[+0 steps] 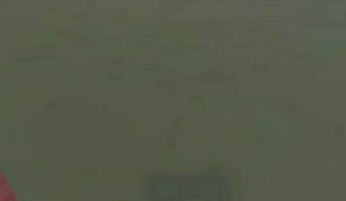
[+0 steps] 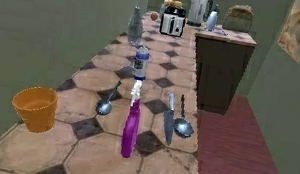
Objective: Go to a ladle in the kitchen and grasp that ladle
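Note:
On the tiled countertop in the arm side view lie two silvery long-handled utensils with round bowls, either of which could be the ladle. One lies left of a purple spray bottle. The other lies to the bottle's right, next to a light-handled knife.
An orange pot stands near the counter's left edge. Farther along are a blue-labelled bottle, a glass bottle and a toaster. A dark cabinet carries kitchenware. Red floor lies to the right. A grey-green wall faces the forward view.

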Tool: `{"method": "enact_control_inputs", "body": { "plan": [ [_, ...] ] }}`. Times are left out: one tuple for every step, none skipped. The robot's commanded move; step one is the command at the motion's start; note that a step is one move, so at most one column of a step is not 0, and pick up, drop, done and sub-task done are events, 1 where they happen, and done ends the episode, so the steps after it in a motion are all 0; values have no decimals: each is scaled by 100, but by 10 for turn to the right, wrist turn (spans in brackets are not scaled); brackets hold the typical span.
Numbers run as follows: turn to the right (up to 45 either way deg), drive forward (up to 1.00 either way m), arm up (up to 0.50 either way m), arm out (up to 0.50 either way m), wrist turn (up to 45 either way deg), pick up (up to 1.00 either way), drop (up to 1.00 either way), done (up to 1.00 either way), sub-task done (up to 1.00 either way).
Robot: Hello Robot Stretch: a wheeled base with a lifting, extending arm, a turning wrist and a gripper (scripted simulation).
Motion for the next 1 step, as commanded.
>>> {"method": "enact_control_inputs", "body": {
  "plan": [
    [0, 0, 38, 0, 0, 0, 0, 0, 0]
  ]
}}
